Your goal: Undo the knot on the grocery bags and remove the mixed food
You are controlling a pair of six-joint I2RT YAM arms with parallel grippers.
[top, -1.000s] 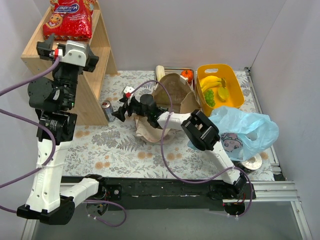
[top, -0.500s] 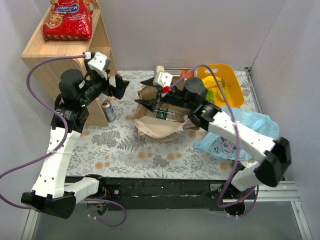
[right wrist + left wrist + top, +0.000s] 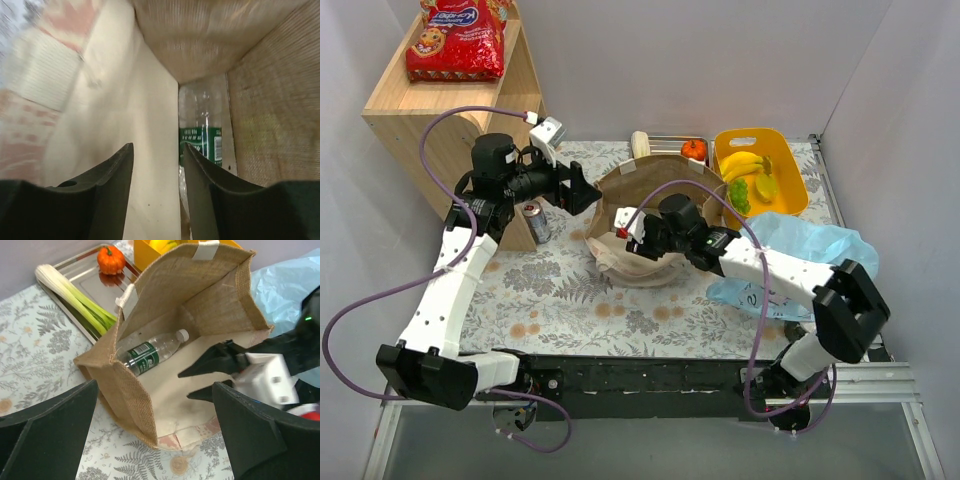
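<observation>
The brown paper bag (image 3: 665,185) lies open on its side mid-table, a clear bottle (image 3: 150,353) with a green label inside it. My right gripper (image 3: 615,228) reaches into its mouth, jaws partly apart with nothing between them. In the right wrist view the bottle (image 3: 202,132) lies just behind the right finger (image 3: 200,190). My left gripper (image 3: 590,192) hovers open at the bag's left edge (image 3: 125,390). The light-blue plastic bag (image 3: 810,250) lies crumpled at the right; its knot is out of view. Leek (image 3: 75,295) and pumpkin (image 3: 110,259) lie on the steel tray (image 3: 82,267). The red crisp packet (image 3: 455,40) sits on the shelf.
A wooden shelf (image 3: 450,110) stands at the back left with a drinks can (image 3: 533,221) at its foot. The yellow tub (image 3: 790,160) at the back right holds bananas (image 3: 745,162) and green fruit. White walls close in both sides.
The right arm swung over the brown bag and pushed its gripper inside, jaws narrowing. The left arm came down from the shelf to the bag's left side, still open.
</observation>
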